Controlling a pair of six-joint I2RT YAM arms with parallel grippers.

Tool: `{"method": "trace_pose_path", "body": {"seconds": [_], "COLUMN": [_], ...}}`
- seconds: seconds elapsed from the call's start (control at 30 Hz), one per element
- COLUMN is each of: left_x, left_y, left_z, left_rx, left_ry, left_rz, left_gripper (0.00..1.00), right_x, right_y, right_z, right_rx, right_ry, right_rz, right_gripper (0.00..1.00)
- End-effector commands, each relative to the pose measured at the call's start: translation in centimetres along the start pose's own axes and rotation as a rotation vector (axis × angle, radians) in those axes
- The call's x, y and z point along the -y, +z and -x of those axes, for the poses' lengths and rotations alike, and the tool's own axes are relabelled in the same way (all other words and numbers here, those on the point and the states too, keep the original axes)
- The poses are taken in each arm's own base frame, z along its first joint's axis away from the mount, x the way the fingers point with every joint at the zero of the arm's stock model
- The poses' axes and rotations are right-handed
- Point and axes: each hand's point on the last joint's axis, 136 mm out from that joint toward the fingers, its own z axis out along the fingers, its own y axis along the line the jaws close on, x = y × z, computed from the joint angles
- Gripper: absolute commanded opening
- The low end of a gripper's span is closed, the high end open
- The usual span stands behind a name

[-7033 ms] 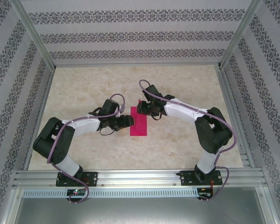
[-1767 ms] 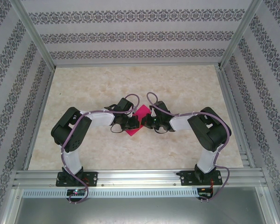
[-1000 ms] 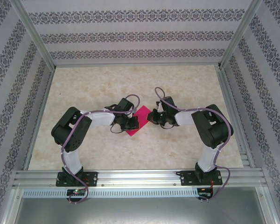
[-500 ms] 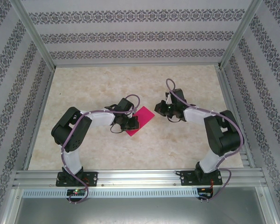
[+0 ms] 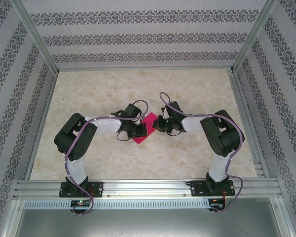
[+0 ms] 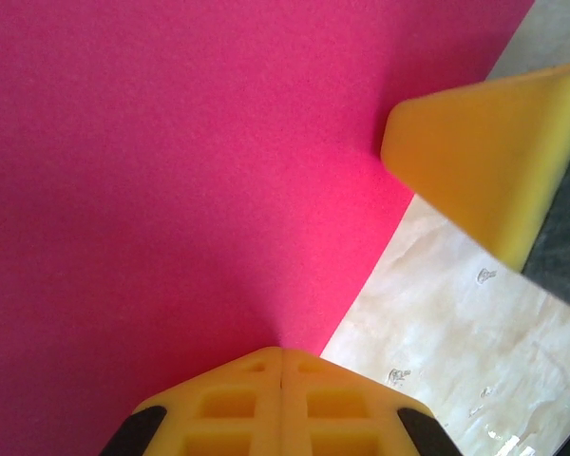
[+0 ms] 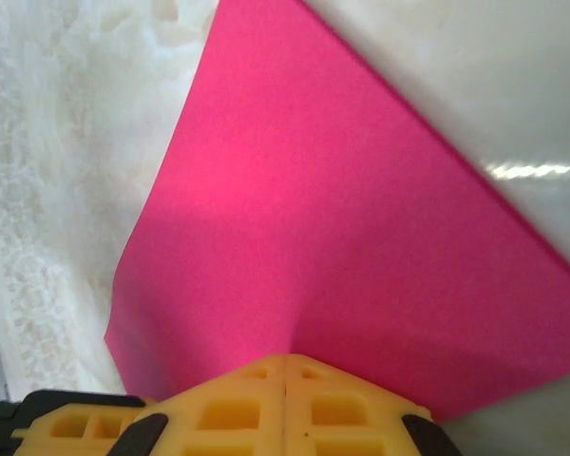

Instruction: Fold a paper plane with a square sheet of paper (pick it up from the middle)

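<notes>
In the overhead view the left arm reaches from its base at the near edge in toward the middle of the table (image 5: 89, 89). Its left end effector (image 5: 138, 130) sits on the left part of the square sheet of paper (image 5: 147, 120). The magenta sheet lies about mid-table, turned like a diamond, with one corner pointing toward the near edge and most of its middle hidden under the two end effectors.

From the left wrist, the left end effector (image 6: 282, 353) has its yellow fingers (image 6: 218, 408) pressed together with no gap. The tips meet right at the sheet's (image 6: 190, 180) edge, where the shading of the paper draws in to a point, so it looks pinched on the paper. That edge runs diagonally up to the right, with pale marbled table (image 6: 437, 323) beyond it. A yellow finger of the other arm (image 6: 484, 161) touches the same edge farther along.

To the right in the overhead view, the right end effector (image 5: 160, 123) meets the sheet from the opposite side, close to the left one, with the right arm bent back toward its base.

From the right wrist, the right end effector (image 7: 286, 359) is likewise closed tight, and a shallow pucker in the paper (image 7: 342, 218) runs into the seam between its fingers (image 7: 351, 413). It grips the sheet near a corner. The paper spreads away from the tips, with table (image 7: 47, 190) showing on both sides.
</notes>
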Motion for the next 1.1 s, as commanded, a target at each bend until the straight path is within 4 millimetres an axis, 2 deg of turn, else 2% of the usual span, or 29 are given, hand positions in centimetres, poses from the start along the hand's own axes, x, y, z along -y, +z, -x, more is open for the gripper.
{"method": "trace_pose_path", "body": {"seconds": [0.0, 0.13, 0.37, 0.7, 1.07], "left_x": [0.1, 3.0, 4.2, 2.3, -0.5], "left_y": [0.0, -0.7, 0.3, 2.0, 1.4], "left_z": [-1.1, 0.2, 0.9, 1.5, -2.1], "left_rx": [-0.025, 0.04, 0.027, 0.013, -0.068], "left_ry": [0.017, 0.084, 0.191, 0.273, 0.294], "left_rz": [-0.009, -0.13, -0.183, -0.089, -0.067], "left_gripper": [0.0, 0.0, 0.0, 0.0, 0.0], "right_x": [1.0, 1.9, 2.6, 3.1, 5.0], "right_y": [0.2, 0.4, 1.0, 1.2, 1.2], "right_z": [0.3, -0.3, -0.8, -1.1, -1.4], "right_rx": [0.013, -0.003, -0.022, -0.036, -0.055], "right_ry": [0.007, 0.023, 0.04, 0.046, 0.067], "right_rz": [-0.05, -0.069, -0.082, -0.098, -0.169], "right_gripper": [0.03, 0.03, 0.03, 0.03, 0.03]}}
